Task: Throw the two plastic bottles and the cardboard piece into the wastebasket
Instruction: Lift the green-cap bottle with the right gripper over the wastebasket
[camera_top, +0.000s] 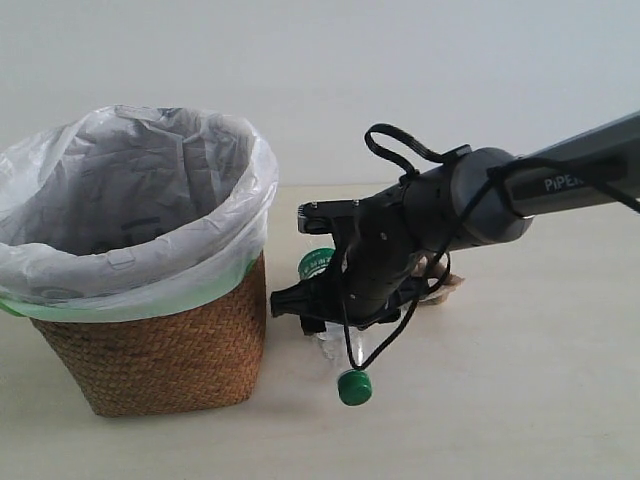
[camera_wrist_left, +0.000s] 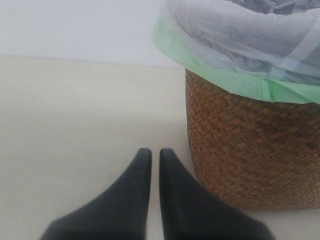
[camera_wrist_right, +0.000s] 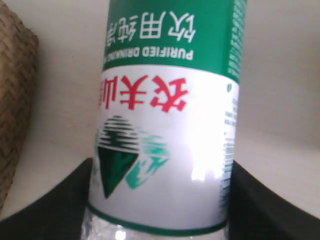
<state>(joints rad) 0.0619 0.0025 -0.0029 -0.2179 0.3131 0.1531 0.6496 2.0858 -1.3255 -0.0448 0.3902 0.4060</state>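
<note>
The brown wicker wastebasket (camera_top: 150, 350) with its white bag stands at the left. Just to its right, my right gripper (camera_top: 328, 305) is shut on the short clear bottle (camera_top: 333, 347), which tilts with its green cap (camera_top: 354, 387) low towards the front. In the right wrist view the green-white label (camera_wrist_right: 165, 125) fills the space between both fingers (camera_wrist_right: 60, 200) of my right gripper (camera_wrist_right: 162, 167). A beige scrap of the cardboard piece (camera_top: 447, 287) peeks out behind the arm. The black-capped bottle is hidden. My left gripper (camera_wrist_left: 155, 155) is shut on nothing, beside the wastebasket (camera_wrist_left: 250, 150).
The right arm (camera_top: 560, 180) reaches in from the right across the pale tabletop (camera_top: 520, 400), with a black cable loop above its wrist. The basket's wicker wall (camera_wrist_right: 15, 75) stands close beside the held bottle. A plain white wall lies behind.
</note>
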